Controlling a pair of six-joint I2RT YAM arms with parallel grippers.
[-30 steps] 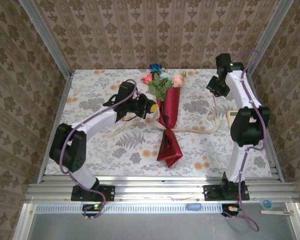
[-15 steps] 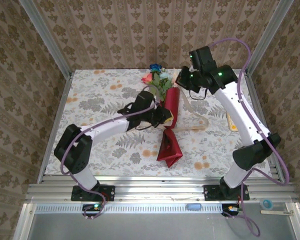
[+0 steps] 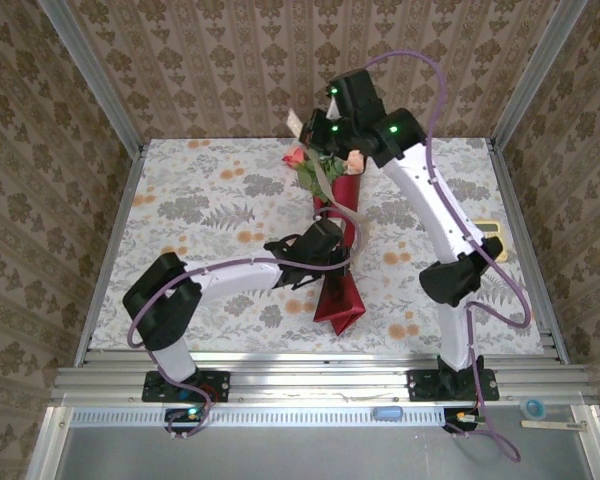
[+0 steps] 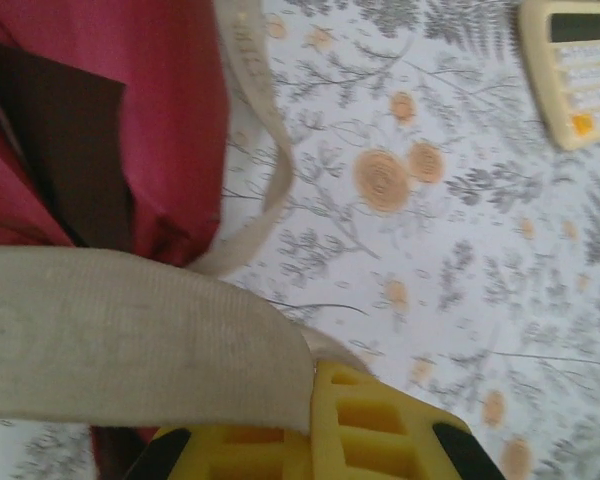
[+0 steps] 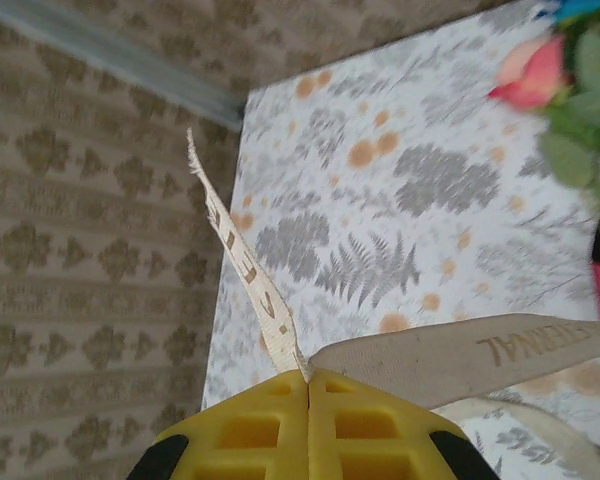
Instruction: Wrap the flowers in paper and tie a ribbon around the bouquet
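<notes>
Tying step. The dark red paper-cone bouquet [image 3: 345, 195] with colourful heads lies on the floral-print tablecloth [image 3: 200, 200]. The left gripper [image 4: 310, 400] pinches the narrow beige ribbon [image 4: 130, 335] at the cone's waist. The right gripper [image 5: 308, 385] pinches its far end above the flower heads. Next, likely — cross the ends, cinch snug.

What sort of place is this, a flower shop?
Probably a lab test booth, not a shop: patterned wall panels in an aluminium frame enclose a table, with two robot arms bolted at its edge.

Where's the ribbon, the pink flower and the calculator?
ribbon [image 5: 480, 352]: right wrist view, on the printed strip.
pink flower [image 5: 532, 72]: right wrist view, on its petals.
calculator [image 4: 580, 75]: left wrist view, on its keys.
</notes>
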